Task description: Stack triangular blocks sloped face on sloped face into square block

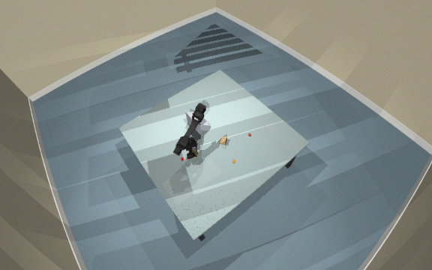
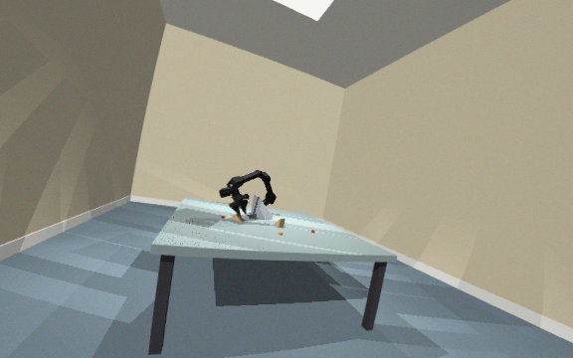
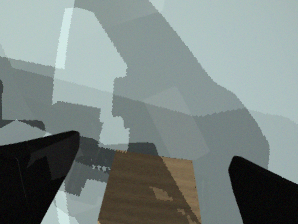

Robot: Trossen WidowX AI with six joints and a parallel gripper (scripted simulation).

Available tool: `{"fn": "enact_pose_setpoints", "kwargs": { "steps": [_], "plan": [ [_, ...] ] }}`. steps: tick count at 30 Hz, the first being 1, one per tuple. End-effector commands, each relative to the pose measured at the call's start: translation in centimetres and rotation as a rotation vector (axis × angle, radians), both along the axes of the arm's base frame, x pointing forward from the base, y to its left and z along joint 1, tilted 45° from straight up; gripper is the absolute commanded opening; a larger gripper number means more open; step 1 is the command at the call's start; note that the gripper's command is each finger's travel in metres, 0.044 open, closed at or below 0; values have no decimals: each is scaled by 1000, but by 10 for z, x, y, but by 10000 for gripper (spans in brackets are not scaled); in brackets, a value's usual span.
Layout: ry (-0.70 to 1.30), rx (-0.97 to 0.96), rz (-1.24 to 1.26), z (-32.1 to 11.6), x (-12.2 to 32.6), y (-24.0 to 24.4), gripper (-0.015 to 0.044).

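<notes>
One wooden triangular block lies on the table below my gripper. My gripper is open, with its black fingers wide apart, one to each side of this block in the wrist view, with gaps on both sides. The block's near end runs out of that view. Whether a finger touches the table cannot be told. The other wooden triangular block stands apart on the table, to the right in the top and exterior views. The two blocks do not touch.
A pale lilac angular object stands close beside the arm. A small red piece lies near the gripper. Another red piece and a small orange piece lie beyond the free-standing block.
</notes>
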State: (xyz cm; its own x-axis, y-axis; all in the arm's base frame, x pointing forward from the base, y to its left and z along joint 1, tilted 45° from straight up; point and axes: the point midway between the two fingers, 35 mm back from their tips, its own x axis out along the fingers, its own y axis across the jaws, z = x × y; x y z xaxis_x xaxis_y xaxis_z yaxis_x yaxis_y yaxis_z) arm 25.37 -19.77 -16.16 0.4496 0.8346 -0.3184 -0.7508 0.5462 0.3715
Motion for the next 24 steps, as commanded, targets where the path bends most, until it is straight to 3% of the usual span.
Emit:
{"fn": "enact_pose_setpoints", "kwargs": {
  "steps": [1, 5, 11, 13, 19, 24],
  "plan": [
    [5, -40, -29, 35, -4, -35, 440],
    [16, -69, -53, 70, -14, -63, 440],
    [8, -87, -48, 67, -11, -62, 440],
    [94, -131, 58, 64, -6, -47, 440],
    [477, -491, 415, 54, 13, -3, 440],
    [695, -928, 497, 62, 38, 12, 440]
  ]
}}
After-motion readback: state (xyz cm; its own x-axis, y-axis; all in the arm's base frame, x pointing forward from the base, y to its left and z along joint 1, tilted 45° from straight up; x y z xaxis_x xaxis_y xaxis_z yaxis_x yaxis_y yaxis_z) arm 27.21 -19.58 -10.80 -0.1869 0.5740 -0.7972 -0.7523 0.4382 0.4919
